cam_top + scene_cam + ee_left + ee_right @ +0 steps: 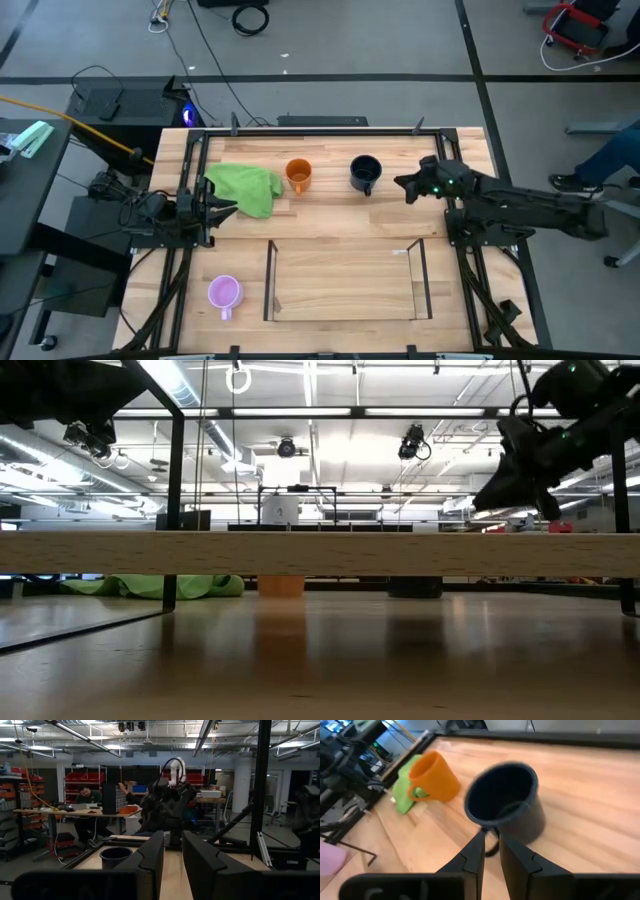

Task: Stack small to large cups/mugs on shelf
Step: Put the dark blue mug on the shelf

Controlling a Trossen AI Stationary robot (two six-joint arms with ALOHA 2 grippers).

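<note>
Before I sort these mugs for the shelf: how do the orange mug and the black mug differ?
Colour: the orange mug is bright orange, the black mug black. Place: the orange mug stands right beside the green cloth; the black mug stands farther from it, close in front of the right gripper. Both stand upright, empty, handled, outside the shelf; the black mug is somewhat larger.

Rt gripper up high, jaws pointing down-left. Well below jaws, beyond shelf edge: black mug, orange mug, green cloth farther off.
</note>
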